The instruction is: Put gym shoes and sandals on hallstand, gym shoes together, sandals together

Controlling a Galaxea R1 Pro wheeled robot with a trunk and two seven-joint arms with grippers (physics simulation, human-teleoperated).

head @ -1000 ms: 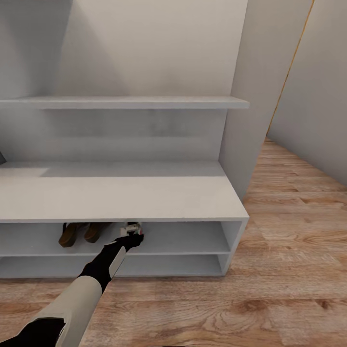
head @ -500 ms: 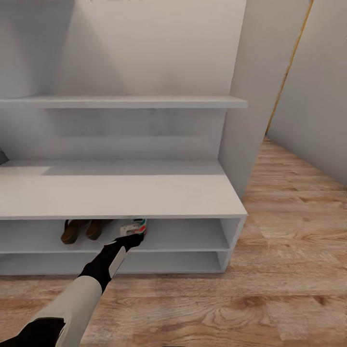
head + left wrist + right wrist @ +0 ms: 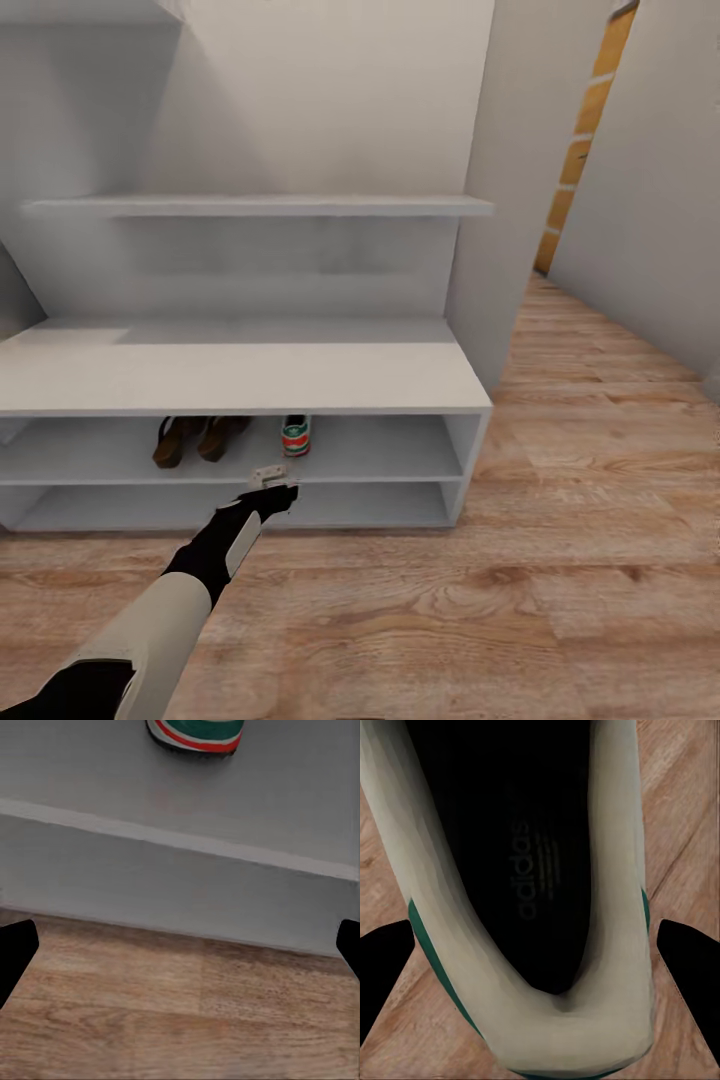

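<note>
On the hallstand (image 3: 240, 375), centre frame, both sandals (image 3: 195, 438) share the upper tier with one gym shoe (image 3: 296, 435); our left gripper (image 3: 272, 483) hangs open, empty, before it. The second gym shoe (image 3: 521, 900) is held above the corridor floor (image 3: 682, 787) between our right gripper's (image 3: 540, 945) fingers, so next we judge it needs setting beside its mate.

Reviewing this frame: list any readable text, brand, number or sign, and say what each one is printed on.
"adidas": printed along the dark insole of the white gym shoe with green trim, seen from above in the right wrist view.
The white, green and red sneaker heel on the light grey shoe rack: no readable text.
Nothing else carries lettering.
</note>
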